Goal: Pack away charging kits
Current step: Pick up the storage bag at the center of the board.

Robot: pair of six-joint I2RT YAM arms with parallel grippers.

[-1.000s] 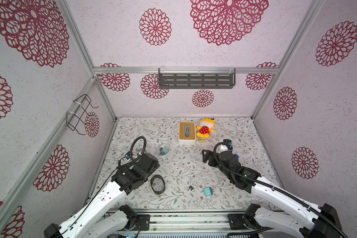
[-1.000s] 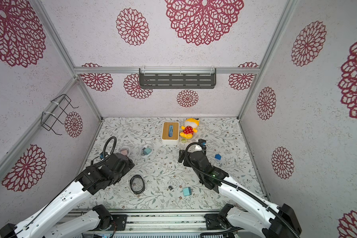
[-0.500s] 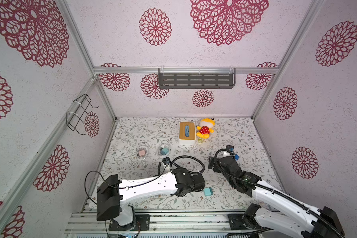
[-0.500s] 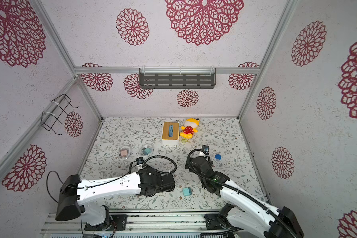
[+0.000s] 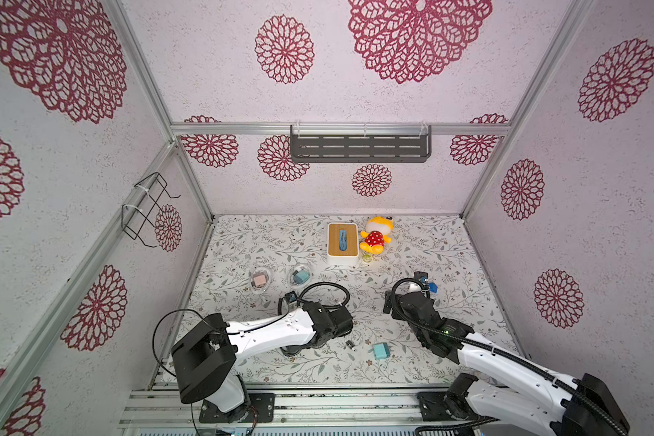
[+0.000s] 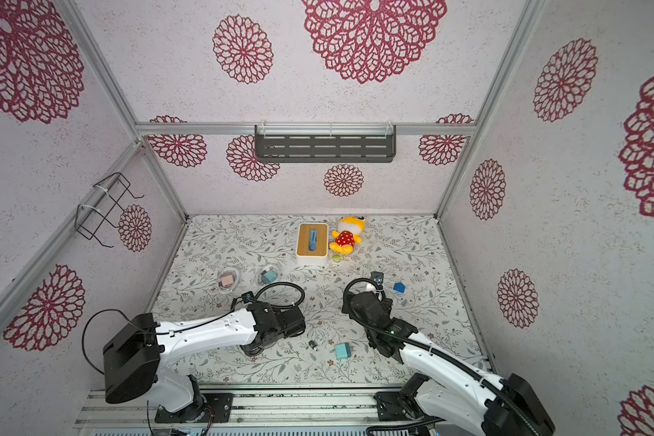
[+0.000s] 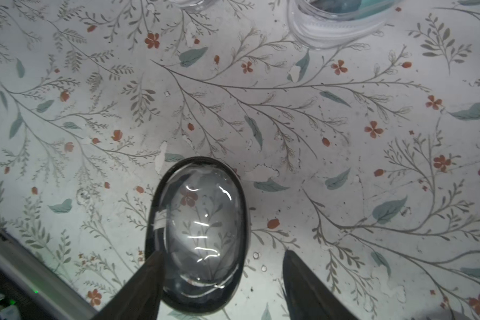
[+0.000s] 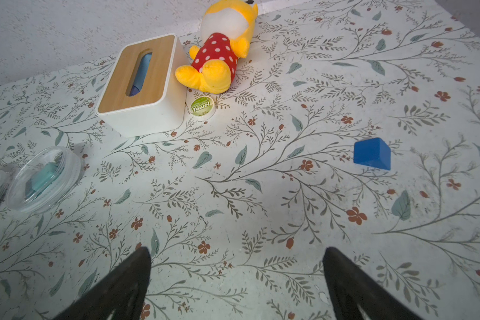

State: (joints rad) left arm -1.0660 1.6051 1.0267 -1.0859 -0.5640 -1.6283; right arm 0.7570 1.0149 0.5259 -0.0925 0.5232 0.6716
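A loose teal plug adapter (image 5: 381, 351) (image 6: 343, 351) lies near the front of the table. A small dark cable end (image 5: 350, 344) (image 6: 313, 344) lies just left of it. A pink adapter (image 5: 260, 280) and another teal one (image 5: 300, 276) sit in two clear round containers at the middle left. My left gripper (image 7: 222, 252) is open, low over a clear oval container with a black rim (image 7: 197, 235) (image 5: 289, 353). One finger overlaps its rim and the other stands apart from it. My right gripper (image 8: 236, 249) is open over bare table, nothing between its fingers.
A white box with a wooden lid (image 5: 342, 243) and a yellow plush toy (image 5: 376, 236) stand at the back. A small green "Towel" disc (image 8: 202, 106) lies beside them. A dark blue block (image 5: 433, 287) (image 8: 372, 153) lies just right of my right arm's wrist.
My left arm has swung from the left side to the front middle, over the black-rimmed container, uncovering the clear container with the pink adapter. Its jaws have narrowed. The right arm has moved lower and shifted a little.
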